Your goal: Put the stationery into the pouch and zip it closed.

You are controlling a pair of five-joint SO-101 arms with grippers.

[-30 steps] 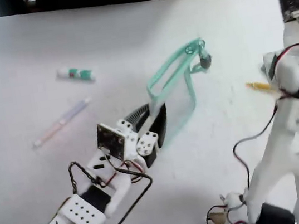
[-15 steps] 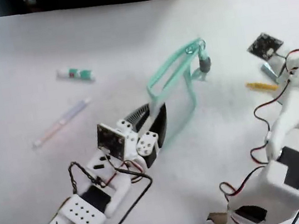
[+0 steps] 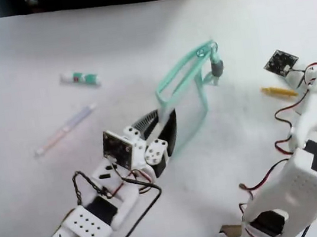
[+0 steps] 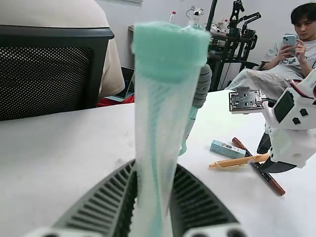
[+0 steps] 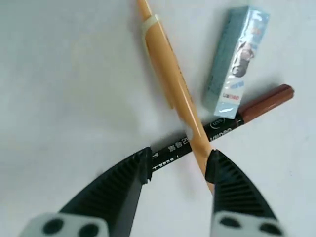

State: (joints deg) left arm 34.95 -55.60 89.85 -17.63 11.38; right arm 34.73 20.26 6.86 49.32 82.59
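Straddling one end of the orange pen [image 5: 170, 89], right gripper [image 5: 177, 160] stands open, empty; pen lies nine-to-three seen from above; left gripper [image 4: 153, 173] pinches pouch [image 4: 165, 98].

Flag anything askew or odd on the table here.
Nothing is spilled or damaged. The pouch is held upright, pinched in the left gripper, rather than lying flat. Under the open right gripper, the orange pen lies crossed over the dark pen, beside a small box.

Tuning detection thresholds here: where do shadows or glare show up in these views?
High view: the table is evenly bright, with barely any shadow by the pouch. Right wrist view: soft shadows hug the teal box and orange pen; no glare.
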